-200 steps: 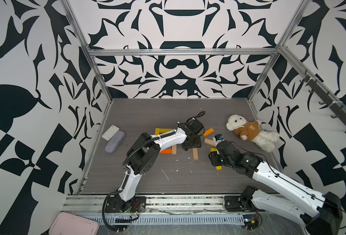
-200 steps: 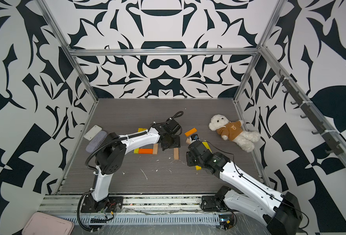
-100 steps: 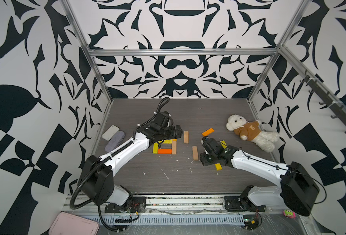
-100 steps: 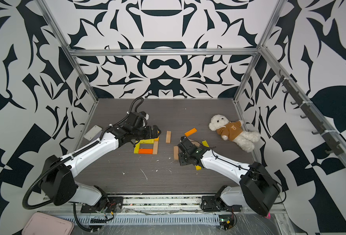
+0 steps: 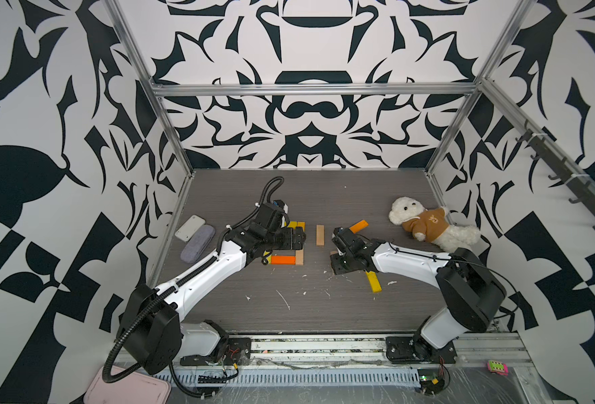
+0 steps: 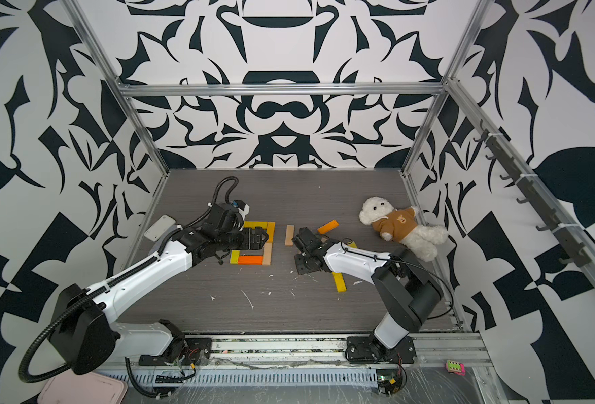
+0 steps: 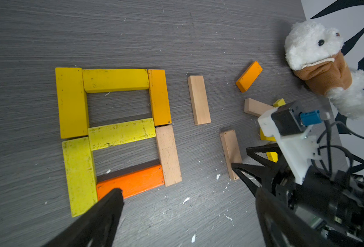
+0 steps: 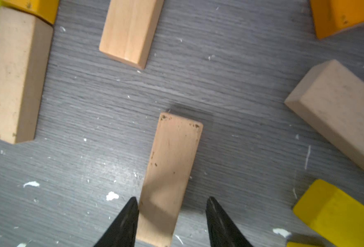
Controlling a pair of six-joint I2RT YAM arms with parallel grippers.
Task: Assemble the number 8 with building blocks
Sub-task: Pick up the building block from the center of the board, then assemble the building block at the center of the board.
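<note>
Left gripper (image 5: 301, 238) spread wide, drawn back over block eight (image 7: 117, 132); right gripper (image 8: 171, 201) now straddles tan block (image 8: 174, 154), jaws apart.

Teddy bear (image 5: 425, 227), white case (image 5: 190, 227), grey case (image 5: 197, 243)

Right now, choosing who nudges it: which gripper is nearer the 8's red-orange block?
Left. The left gripper hangs open high above the 8; the right gripper straddles a loose tan block farther off.
</note>
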